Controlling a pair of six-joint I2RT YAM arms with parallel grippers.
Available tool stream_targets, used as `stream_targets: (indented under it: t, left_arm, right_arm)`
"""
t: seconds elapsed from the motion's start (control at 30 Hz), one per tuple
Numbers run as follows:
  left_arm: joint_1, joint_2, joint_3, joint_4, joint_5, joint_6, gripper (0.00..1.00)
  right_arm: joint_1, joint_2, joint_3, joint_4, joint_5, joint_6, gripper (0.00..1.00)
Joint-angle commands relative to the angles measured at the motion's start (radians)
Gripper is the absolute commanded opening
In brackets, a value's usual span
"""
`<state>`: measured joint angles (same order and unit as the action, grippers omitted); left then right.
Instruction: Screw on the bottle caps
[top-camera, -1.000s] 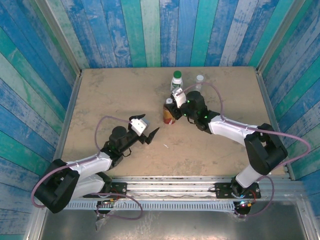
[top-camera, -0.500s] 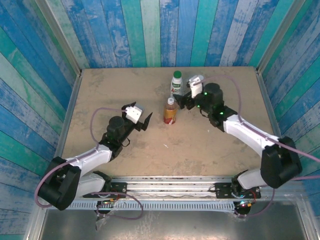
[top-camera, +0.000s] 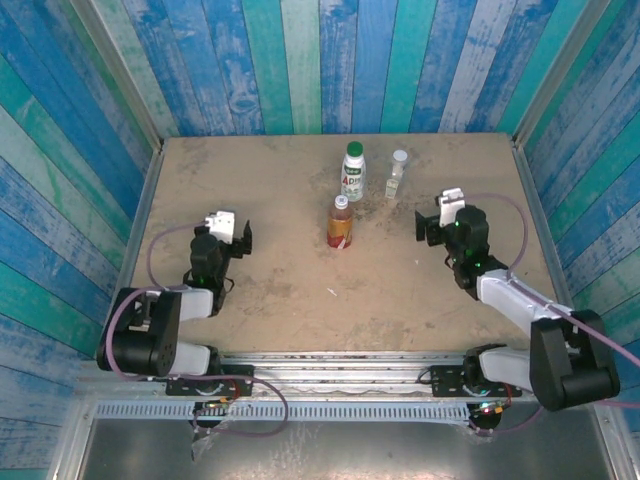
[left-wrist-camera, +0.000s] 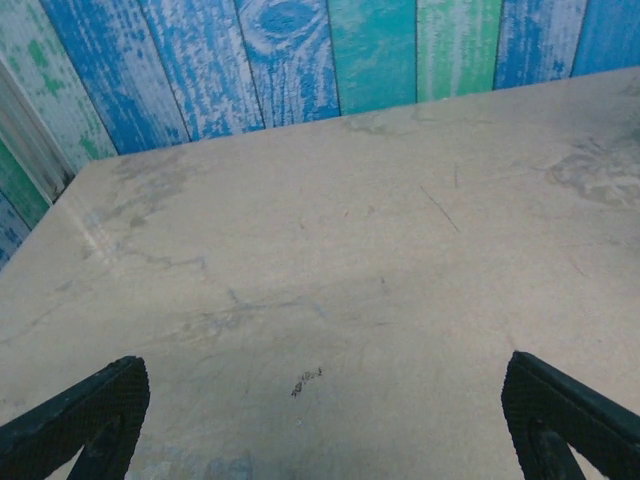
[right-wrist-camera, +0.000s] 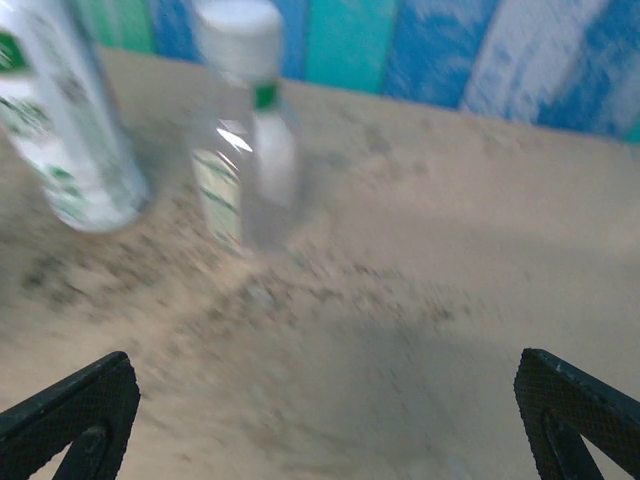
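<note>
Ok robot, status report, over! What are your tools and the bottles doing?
Left tool open, empty. Right tool open, empty. White green-capped plastic bottle, slim clear plastic bottle, amber-orange plastic bottle upright, caps on. Nothing in the way.

Left hand (left-wrist-camera: 320, 425) gaped wide, black fingertips (left-wrist-camera: 95, 405) at both lower corners, over scuffed tan table (left-wrist-camera: 330, 250); blue-and-green painted plank wall (left-wrist-camera: 300, 50) behind.

White bottle (top-camera: 353, 175) green-capped, clear bottle (top-camera: 398, 176) white-capped, amber bottle (top-camera: 340, 226) capped, upright
</note>
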<state>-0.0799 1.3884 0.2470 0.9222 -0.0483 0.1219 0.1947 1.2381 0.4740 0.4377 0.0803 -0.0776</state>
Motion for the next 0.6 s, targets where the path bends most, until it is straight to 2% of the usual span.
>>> stream_targets:
  t: [0.0, 0.1, 0.17, 0.3, 0.37, 0.4, 0.57]
  left_arm:
    - [0.052, 0.068, 0.04, 0.08, 0.08, -0.082, 0.94]
    - [0.072, 0.119, -0.007, 0.229, 0.075, -0.106, 0.94]
    - [0.072, 0.105, 0.01, 0.162, 0.085, -0.101, 0.94]
    - [0.072, 0.115, 0.025, 0.157, 0.01, -0.135, 0.94]
    - [0.072, 0.112, 0.03, 0.137, -0.009, -0.142, 0.94]
    - [0.072, 0.116, 0.027, 0.15, -0.009, -0.14, 0.94]
    - [0.072, 0.114, 0.028, 0.144, -0.012, -0.14, 0.94]
  right_arm:
    - [-0.027, 0.054, -0.004, 0.095, 0.054, -0.02, 1.0]
    - [-0.044, 0.129, -0.058, 0.264, 0.058, -0.04, 1.0]
    - [-0.063, 0.186, -0.077, 0.348, 0.038, -0.045, 1.0]
    - [-0.12, 0.295, -0.078, 0.451, -0.04, -0.001, 1.0]
    - [-0.144, 0.273, -0.064, 0.378, -0.086, 0.0, 1.0]
    - [-0.143, 0.284, -0.073, 0.419, -0.084, 0.008, 1.0]
    - [-0.144, 0.28, -0.059, 0.382, -0.088, 0.0, 1.0]
